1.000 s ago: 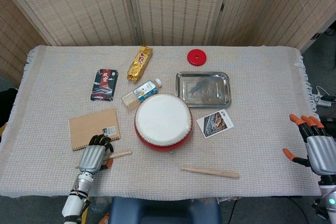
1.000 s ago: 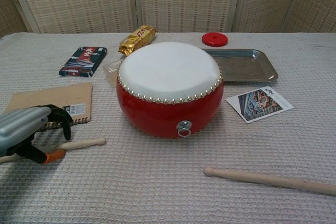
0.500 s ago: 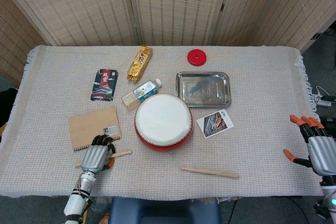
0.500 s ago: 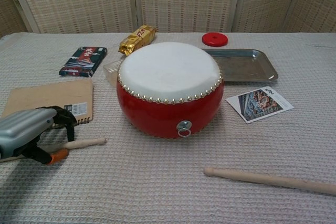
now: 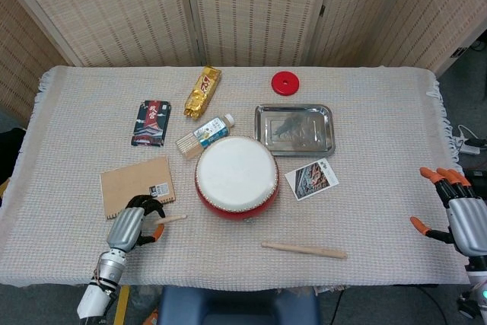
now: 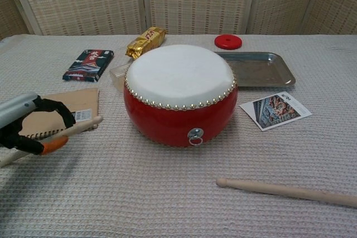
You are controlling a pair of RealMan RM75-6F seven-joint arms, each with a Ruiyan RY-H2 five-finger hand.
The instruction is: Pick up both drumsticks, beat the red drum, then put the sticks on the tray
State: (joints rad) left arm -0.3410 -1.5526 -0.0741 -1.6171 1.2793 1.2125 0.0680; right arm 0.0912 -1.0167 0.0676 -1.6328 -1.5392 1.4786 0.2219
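The red drum [image 5: 237, 176] [image 6: 179, 96] with its white skin stands mid-table. My left hand [image 5: 132, 221] [image 6: 29, 124] grips one wooden drumstick [image 5: 170, 219] [image 6: 61, 135] and holds it lifted off the cloth, tip toward the drum. The second drumstick [image 5: 303, 249] [image 6: 287, 191] lies flat on the cloth in front of the drum, to its right. My right hand [image 5: 459, 213] hovers open at the table's right edge, far from that stick. The steel tray [image 5: 294, 129] [image 6: 257, 69] lies behind the drum on the right, with nothing in it.
A brown notebook [image 5: 137, 186] [image 6: 58, 111] lies under my left hand's reach. A photo card [image 5: 312, 178], a dark packet [image 5: 151, 122], a gold snack bag [image 5: 202, 91], a small bottle [image 5: 212, 129] and a red disc [image 5: 284, 82] lie around the drum.
My left hand has closed on the left drumstick and raised it off the cloth, moving slightly left. The right hand and the other stick have stayed still.
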